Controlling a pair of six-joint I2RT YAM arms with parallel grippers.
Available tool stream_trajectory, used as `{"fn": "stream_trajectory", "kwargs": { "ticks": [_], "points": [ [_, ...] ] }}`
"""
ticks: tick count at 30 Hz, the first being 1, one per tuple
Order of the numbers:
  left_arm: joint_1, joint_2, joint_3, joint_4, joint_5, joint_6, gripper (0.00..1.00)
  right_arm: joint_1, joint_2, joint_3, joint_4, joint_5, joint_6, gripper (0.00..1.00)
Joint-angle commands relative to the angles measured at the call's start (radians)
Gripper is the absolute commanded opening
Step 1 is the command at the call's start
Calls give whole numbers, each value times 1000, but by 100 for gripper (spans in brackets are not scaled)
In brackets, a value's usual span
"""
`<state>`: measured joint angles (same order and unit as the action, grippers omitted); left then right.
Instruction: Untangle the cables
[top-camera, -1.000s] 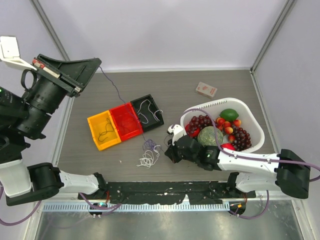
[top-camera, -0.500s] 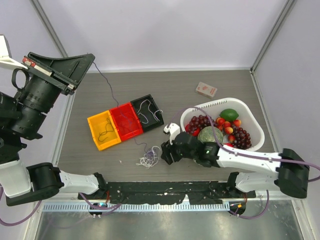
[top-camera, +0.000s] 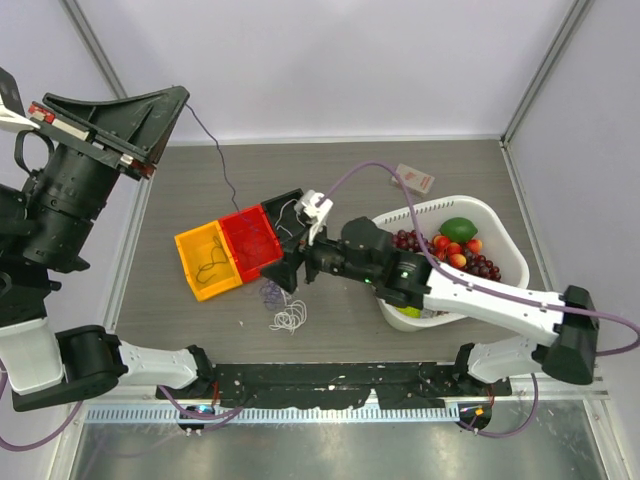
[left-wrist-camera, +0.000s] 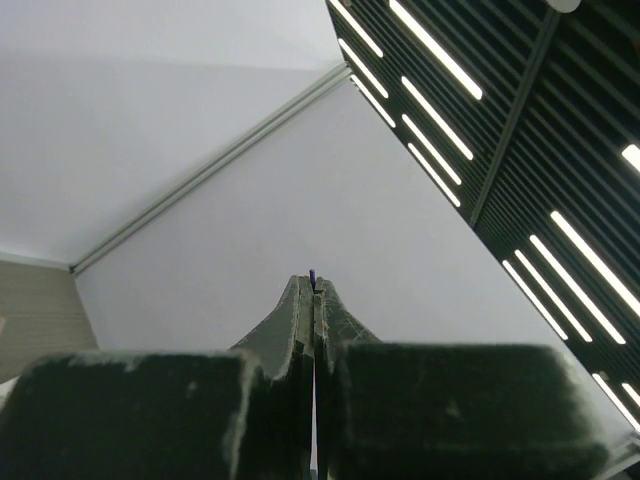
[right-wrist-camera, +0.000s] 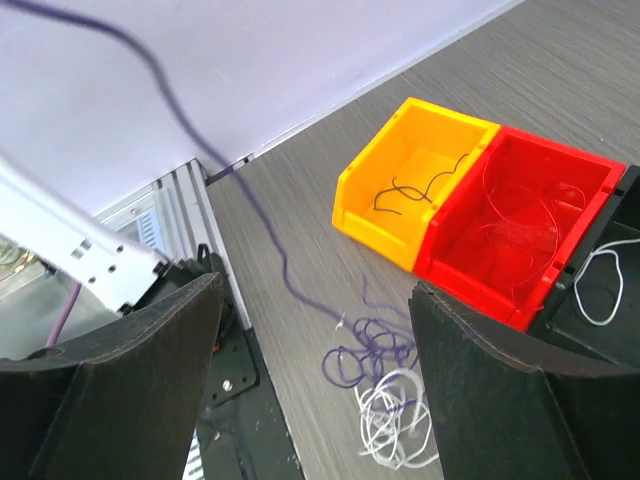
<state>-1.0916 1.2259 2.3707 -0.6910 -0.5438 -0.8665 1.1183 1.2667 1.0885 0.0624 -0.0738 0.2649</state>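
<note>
On the table (top-camera: 180, 320), just on the near side of the red bin (top-camera: 240, 214), a loose coil of white cable (top-camera: 290, 318) is seen. A small cluster of purple cable (top-camera: 271, 292) loops is laid between that coil and the red bin, touching the coil's far edge. The right gripper (top-camera: 288, 272) is held above the red bin's near right corner, just beside those loops. Its jaws are spread wide and nothing is held between them.

From the loops a single purple strand is drawn up past the red bin to its far left. There it is pinched in the left gripper (top-camera: 180, 98), which is raised high off the table. Its jaws are pressed fully together, and a tip of the strand is seen between them.

Faint red loops (right-wrist-camera: 520, 235) are made out inside the red bin. Against its left side a yellow bin (top-camera: 195, 250) holding a dark cable (top-camera: 212, 268) is set, and against its right a black bin (top-camera: 280, 200) holding a white cord (right-wrist-camera: 598, 283). Well to the right of the red bin, a white basket (top-camera: 450, 201) of fruit is placed.
</note>
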Motion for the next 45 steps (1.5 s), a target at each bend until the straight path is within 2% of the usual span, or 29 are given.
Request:
{"fn": "stream_trajectory", "kwargs": {
  "ticks": [1, 3, 6, 9, 13, 19, 22, 27, 35, 41, 45],
  "points": [
    [1, 4, 4, 113, 30, -66, 0, 8, 109, 109, 97, 44, 37, 79],
    [1, 12, 7, 131, 34, -77, 0, 8, 151, 114, 108, 71, 43, 72],
    [1, 15, 9, 183, 38, -91, 0, 9, 178, 29, 175, 71, 59, 65],
    [1, 29, 19, 244, 45, -103, 0, 11, 212, -59, 227, 71, 86, 50],
    [1, 64, 73, 314, 54, -105, 0, 12, 275, -202, 277, 129, 119, 35],
    [1, 86, 113, 427, 25, -63, 0, 12, 355, -360, 222, 155, 54, 29],
    [2, 89, 121, 452, -2, -43, 0, 14, 309, -442, 229, 169, 34, 29],
    [1, 101, 130, 478, -21, -13, 0, 14, 223, -478, 225, 207, 13, 31],
    [1, 75, 116, 479, -73, 32, 0, 14, 119, -475, 163, 217, 5, 45],
    [2, 55, 65, 466, -84, 7, 0, 14, -30, -449, 181, 100, 7, 73],
    [1, 50, 65, 455, -82, -3, 0, 14, -30, -385, 214, 92, -10, 78]
  ]
}}
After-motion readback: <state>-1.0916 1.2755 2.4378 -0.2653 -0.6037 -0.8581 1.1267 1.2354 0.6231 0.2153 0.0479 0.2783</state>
